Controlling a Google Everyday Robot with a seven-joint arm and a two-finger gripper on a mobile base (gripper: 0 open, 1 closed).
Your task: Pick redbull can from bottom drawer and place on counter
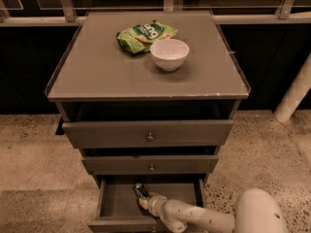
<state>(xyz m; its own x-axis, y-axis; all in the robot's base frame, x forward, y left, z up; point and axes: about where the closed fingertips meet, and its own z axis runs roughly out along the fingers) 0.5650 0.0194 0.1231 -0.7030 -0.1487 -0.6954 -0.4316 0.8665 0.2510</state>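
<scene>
Bottom drawer [104, 205] is open; the middle drawer [150, 165] and top drawer [149, 132] above it each stick out a little. Arm [194, 215] comes in from the lower right. Gripper [145, 201] is down inside the bottom drawer, roughly mid-width. Redbull can [140, 189] is in that drawer right at the gripper's tip, on the far side of it, touching or just beside it. The gripper is closing on the can. Counter [97, 76] has a green snack bag [146, 34] near the back and a white bowl [169, 54] just in front of it, right side up.
</scene>
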